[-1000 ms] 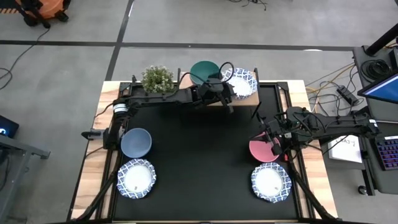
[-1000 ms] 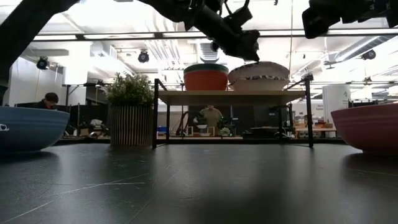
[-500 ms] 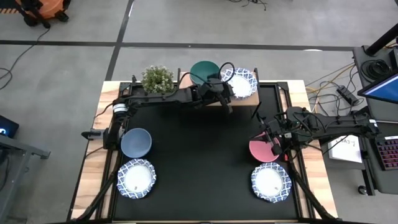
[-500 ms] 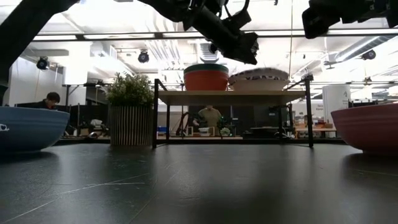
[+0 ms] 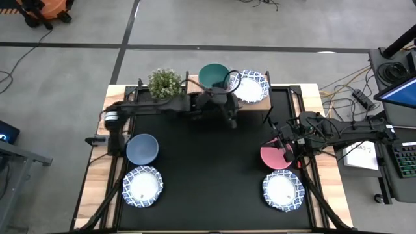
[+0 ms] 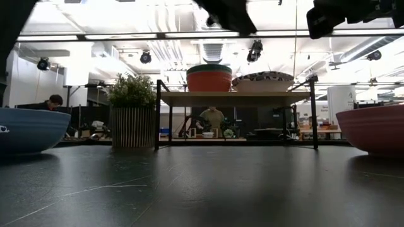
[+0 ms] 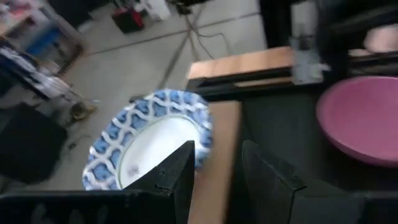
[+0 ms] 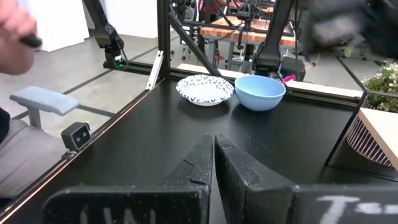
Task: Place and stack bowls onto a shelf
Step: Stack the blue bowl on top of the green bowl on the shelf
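The shelf (image 5: 229, 97) stands at the table's far edge. On it a green bowl (image 5: 213, 76) sits nested in a red bowl (image 6: 209, 81), with a blue-patterned bowl (image 5: 251, 85) beside them, also in the left wrist view (image 7: 146, 140). My left gripper (image 7: 217, 163) is open and hovers just in front of the shelf, on its near side (image 5: 229, 116). My right gripper (image 8: 214, 155) is shut and hangs above the pink bowl (image 5: 275, 158). A grey-blue bowl (image 5: 142, 149) and two more patterned bowls (image 5: 142, 187) (image 5: 283, 190) rest on the black mat.
A potted plant (image 5: 164, 82) stands left of the shelf at the far edge. The black mat's middle (image 5: 208, 169) lies bare between the bowls on either side. People (image 6: 213, 118) show in the room behind the shelf.
My left gripper has drawn back from the patterned bowl on the shelf, toward the table's near edge and upward. That bowl has sunk from a raised, tilted stand to lying flat on the shelf board. The right arm has kept still.
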Tool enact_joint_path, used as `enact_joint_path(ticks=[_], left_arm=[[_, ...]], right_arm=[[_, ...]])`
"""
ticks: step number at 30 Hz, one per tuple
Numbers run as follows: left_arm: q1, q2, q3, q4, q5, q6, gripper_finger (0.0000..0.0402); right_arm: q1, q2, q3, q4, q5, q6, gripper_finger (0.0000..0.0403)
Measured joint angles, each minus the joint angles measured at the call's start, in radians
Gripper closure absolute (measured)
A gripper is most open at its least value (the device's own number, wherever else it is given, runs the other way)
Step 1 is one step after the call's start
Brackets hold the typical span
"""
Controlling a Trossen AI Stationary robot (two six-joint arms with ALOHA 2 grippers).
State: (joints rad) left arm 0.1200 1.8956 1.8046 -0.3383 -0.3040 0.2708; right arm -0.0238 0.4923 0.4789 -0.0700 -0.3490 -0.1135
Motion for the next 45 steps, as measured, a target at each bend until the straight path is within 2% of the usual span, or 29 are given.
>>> enact_joint_path(ticks=[3, 9, 15, 18, 28, 37, 45], left_arm=[[-0.047, -0.078, 0.001, -0.189, 0.0, -0.086, 0.0284], [-0.177, -0.176, -0.012, -0.608, -0.001, -0.376, 0.0284], [-0.327, -0.202, -0.106, -0.799, 0.011, -0.548, 0.0284], [-0.395, -0.215, -0.16, -0.88, 0.096, -0.666, 0.0284], [-0.566, -0.31, -0.38, -0.923, 0.265, -1.16, 0.0284], [-0.601, -0.447, -0.602, -0.962, 0.278, -1.582, 0.0283], [-0.572, -0.503, -0.77, -0.958, 0.254, -1.695, 0.0263]], right_arm=[[0.0, 0.0, 0.0, 0.0, 0.0, 0.002, 0.0394], [0.0, 0.001, 0.0, 0.001, 0.0, 0.008, 0.0394], [0.0, 0.001, 0.0, 0.027, 0.001, 0.008, 0.0394], [0.0, 0.001, 0.0, 0.03, 0.001, 0.01, 0.0394], [0.0, 0.002, 0.0, 0.029, 0.002, 0.012, 0.0394], [0.0, 0.002, 0.0, 0.031, 0.009, 0.009, 0.0394], [0.0, 0.002, 0.0, 0.031, 0.009, 0.009, 0.0394]])
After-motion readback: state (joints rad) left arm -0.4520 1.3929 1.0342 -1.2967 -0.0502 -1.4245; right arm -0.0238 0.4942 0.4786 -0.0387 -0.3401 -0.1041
